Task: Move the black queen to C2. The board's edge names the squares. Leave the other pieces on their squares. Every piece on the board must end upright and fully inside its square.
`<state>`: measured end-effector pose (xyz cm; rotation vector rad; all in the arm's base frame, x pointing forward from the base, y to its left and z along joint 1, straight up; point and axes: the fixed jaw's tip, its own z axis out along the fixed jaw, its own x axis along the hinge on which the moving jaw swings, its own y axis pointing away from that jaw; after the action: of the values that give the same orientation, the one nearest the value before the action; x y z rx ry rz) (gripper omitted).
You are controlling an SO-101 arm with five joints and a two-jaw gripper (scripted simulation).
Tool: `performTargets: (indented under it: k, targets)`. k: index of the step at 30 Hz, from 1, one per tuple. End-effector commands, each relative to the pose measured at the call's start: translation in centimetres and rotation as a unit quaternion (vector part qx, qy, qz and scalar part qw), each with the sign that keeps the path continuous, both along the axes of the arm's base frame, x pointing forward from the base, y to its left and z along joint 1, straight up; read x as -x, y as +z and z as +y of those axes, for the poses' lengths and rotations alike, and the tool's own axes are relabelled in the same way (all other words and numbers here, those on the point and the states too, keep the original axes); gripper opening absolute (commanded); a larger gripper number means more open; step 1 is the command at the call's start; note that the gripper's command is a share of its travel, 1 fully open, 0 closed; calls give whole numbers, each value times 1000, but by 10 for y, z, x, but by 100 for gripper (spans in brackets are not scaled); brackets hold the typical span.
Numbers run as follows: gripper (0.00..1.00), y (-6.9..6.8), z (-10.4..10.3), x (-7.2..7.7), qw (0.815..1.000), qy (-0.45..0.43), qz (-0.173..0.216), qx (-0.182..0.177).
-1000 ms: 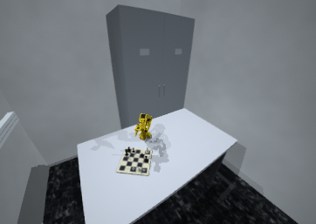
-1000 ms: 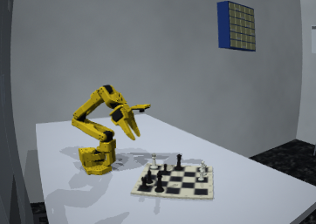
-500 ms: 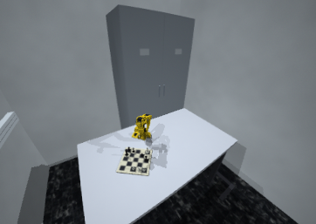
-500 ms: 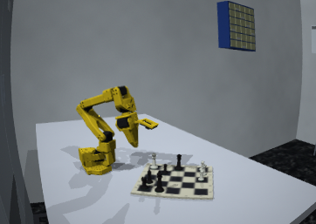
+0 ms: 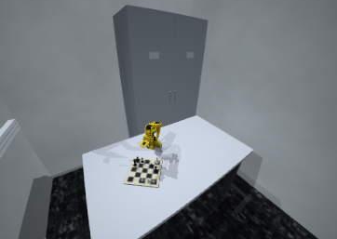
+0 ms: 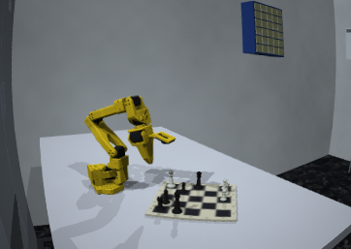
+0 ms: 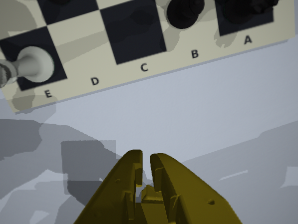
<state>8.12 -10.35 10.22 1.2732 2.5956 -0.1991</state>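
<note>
Yellow tool [image 7: 145, 162], jaws together on nothing, hangs above the surface [image 7: 200, 110] short of the chessboard [image 7: 150, 67], probably staging before approaching the black queen [image 6: 198, 179].

Standing along the chessboard [image 7: 150, 70] near edge: white piece [image 7: 31, 64] on E, black piece [image 7: 184, 12] on B; C square lying bare.
</note>
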Motion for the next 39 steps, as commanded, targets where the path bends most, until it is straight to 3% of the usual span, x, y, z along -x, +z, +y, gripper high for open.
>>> performTargets:
  k: [1,21,39]
  targets:
    - [0,0,1,2,1000,-3,1,-1]
    - [0,-5,2,3,1000,-2,1,-1]
    - [0,-53,1,3,1000,-2,1,-1]
